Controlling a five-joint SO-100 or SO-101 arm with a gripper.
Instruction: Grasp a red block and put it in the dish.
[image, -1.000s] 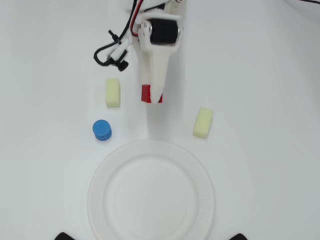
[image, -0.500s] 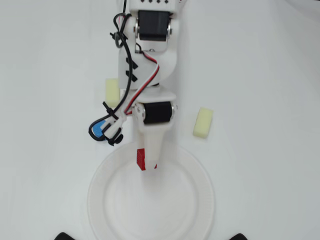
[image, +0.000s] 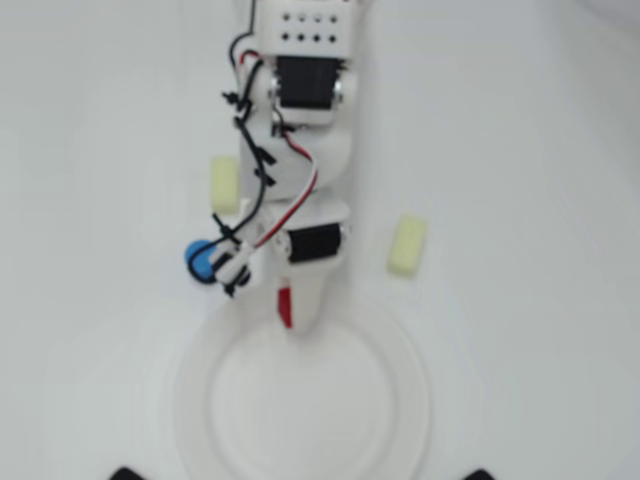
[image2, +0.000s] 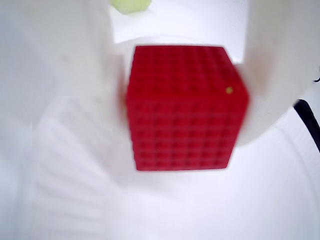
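Above the dish's (image: 400, 420) upper rim, in the overhead view, the gripper (image: 291, 318) is clamping the red block (image2: 186, 107) between its two white fingers (image2: 65, 75), holding it off the plate. Beyond that rim are lying two pale yellow blocks (image: 407, 245) and one blue cylinder (image: 199, 258). No writing is showing.

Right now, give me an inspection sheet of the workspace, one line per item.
Surface: plain white table.
Job's things: red block held between the fingers, above the near rim of the dish; not released.
Clutter: two pale yellow blocks, blue cylinder partly hidden by the arm.
Hand: shut on the red block.
Cables: black and red wires along the arm.
Surroundings: two dark objects at the bottom edge.
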